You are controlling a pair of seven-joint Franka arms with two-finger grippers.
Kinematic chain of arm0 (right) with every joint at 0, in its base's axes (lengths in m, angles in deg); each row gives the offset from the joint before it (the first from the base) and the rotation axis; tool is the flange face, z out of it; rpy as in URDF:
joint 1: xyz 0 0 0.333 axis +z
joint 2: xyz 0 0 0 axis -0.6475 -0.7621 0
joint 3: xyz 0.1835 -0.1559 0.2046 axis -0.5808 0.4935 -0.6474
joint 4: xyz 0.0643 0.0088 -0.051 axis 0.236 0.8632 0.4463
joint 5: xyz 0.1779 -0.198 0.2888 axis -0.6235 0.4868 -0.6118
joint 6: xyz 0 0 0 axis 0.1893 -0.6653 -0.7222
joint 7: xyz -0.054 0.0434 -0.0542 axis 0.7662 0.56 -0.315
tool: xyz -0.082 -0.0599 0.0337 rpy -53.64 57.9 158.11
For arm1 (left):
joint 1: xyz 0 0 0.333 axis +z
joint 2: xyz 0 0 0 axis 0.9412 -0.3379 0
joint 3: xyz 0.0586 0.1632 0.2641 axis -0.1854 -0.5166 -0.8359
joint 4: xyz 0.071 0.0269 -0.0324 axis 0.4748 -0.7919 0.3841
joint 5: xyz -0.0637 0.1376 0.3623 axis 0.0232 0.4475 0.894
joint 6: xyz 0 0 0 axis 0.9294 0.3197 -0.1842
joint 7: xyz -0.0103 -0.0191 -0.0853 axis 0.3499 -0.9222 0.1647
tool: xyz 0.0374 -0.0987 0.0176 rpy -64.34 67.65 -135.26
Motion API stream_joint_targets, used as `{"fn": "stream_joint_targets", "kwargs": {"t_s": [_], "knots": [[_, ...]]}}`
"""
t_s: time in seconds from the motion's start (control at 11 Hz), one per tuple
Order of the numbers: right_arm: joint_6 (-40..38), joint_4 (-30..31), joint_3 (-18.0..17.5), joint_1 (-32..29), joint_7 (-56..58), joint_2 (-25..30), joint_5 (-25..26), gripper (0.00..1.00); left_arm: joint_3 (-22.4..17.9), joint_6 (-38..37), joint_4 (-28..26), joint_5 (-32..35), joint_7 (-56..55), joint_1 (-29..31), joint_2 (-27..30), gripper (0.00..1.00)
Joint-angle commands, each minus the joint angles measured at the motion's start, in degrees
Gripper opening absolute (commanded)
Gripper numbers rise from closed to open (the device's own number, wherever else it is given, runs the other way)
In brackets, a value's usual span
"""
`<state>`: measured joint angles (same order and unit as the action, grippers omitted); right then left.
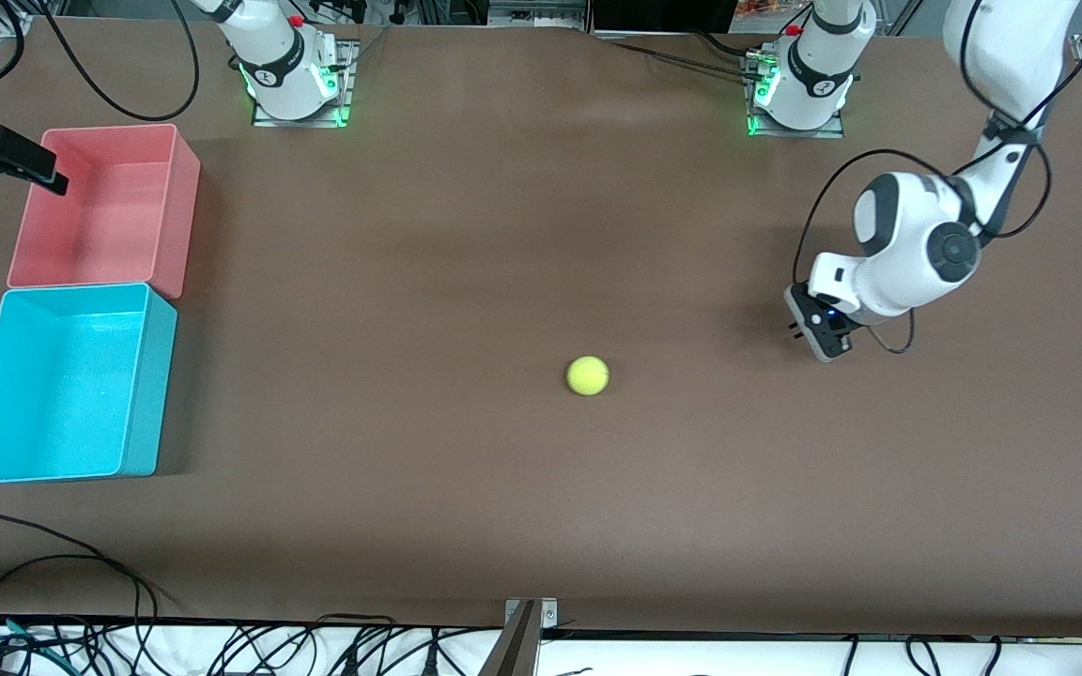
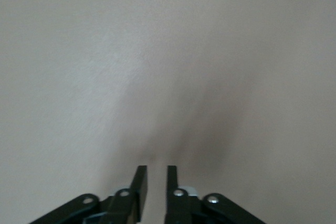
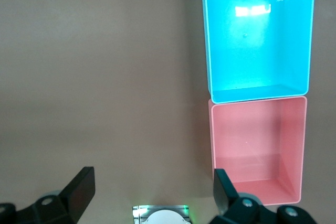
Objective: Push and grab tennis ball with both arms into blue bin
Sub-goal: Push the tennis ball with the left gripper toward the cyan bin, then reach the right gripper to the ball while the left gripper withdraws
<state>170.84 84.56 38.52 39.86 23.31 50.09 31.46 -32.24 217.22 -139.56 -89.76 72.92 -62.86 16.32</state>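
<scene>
Front view: tennis ball [image 1: 587, 376] apart from left gripper [image 1: 796, 330].

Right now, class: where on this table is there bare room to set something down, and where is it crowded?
Bare brown table lies between the tennis ball and the blue bin, also from the ball down to the camera-side edge. It is crowded where the pink bin touches the blue bin under the right gripper, and near the left gripper.
</scene>
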Motion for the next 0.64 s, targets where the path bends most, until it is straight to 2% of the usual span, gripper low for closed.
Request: {"fn": "stream_joint_targets", "kwargs": {"t_s": [0.0,0.09,0.36,0.55], "knots": [[-1.3,-0.9,-0.8,0.1,0.8,-1.4,-0.1,1.00,0.0,-7.1,-1.3,-0.9,0.4,0.9,9.0,0.66],[-1.0,0.0,-1.6,0.3,0.8,-1.7,0.1,1.00,0.0,-8.1,-1.3,-0.9,0.5,1.8,10.3,1.00],[-0.2,0.5,-3.1,2.8,0.8,-7.4,-1.5,1.00,-0.3,-8.7,-2.2,-0.9,-0.1,2.1,14.1,1.00],[7.1,1.4,-3.4,5.6,0.6,-11.8,-1.8,1.00,-0.3,-8.8,-2.7,-0.9,-0.2,2.4,17.8,1.00]]}}
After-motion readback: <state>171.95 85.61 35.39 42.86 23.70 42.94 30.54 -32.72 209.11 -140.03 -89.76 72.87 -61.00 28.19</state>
